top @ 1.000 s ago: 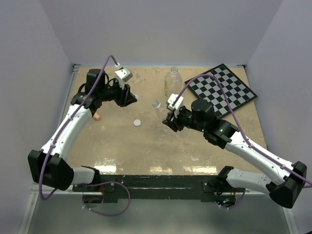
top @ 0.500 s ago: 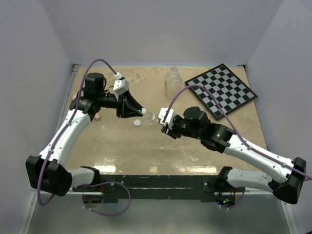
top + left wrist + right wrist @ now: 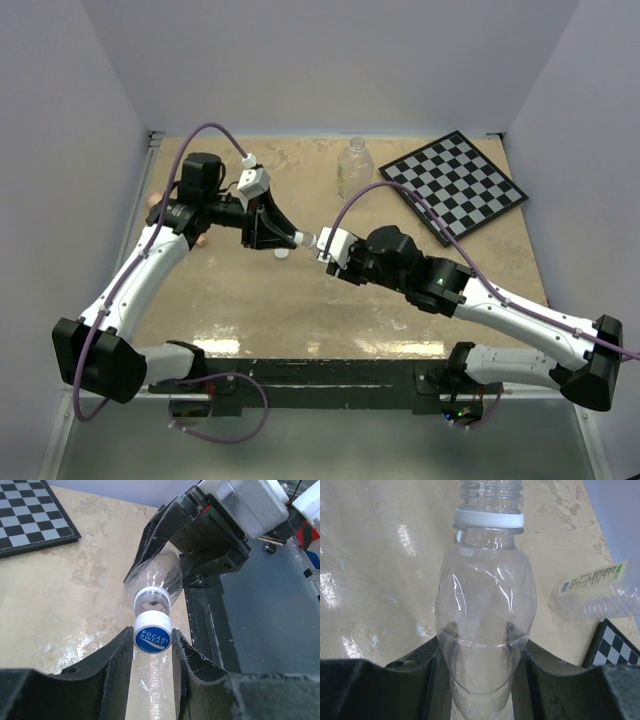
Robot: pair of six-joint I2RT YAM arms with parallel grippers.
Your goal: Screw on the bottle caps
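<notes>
My left gripper [image 3: 291, 238] is shut on the blue cap [image 3: 152, 637], which reads POCARI SWEAT and sits between its fingertips. My right gripper [image 3: 322, 246] is shut on the small clear bottle [image 3: 485, 610], holding it by its body above the table. The bottle is tilted, with its open threaded neck pointing at the cap. In the left wrist view the bottle's mouth [image 3: 152, 599] lies just behind the cap; I cannot tell if they touch. The white cap [image 3: 283, 254] lies on the table under the left gripper. The large clear bottle [image 3: 354, 165] stands at the back.
A black-and-white checkerboard [image 3: 455, 183] lies at the back right. A pink stick [image 3: 202, 239] lies by the left arm. The large bottle [image 3: 597, 595] and a checkerboard corner [image 3: 615, 645] show beyond the held bottle in the right wrist view.
The left gripper has moved towards the right one over the middle of the table. The small bottle and the blue cap now face each other closely.
</notes>
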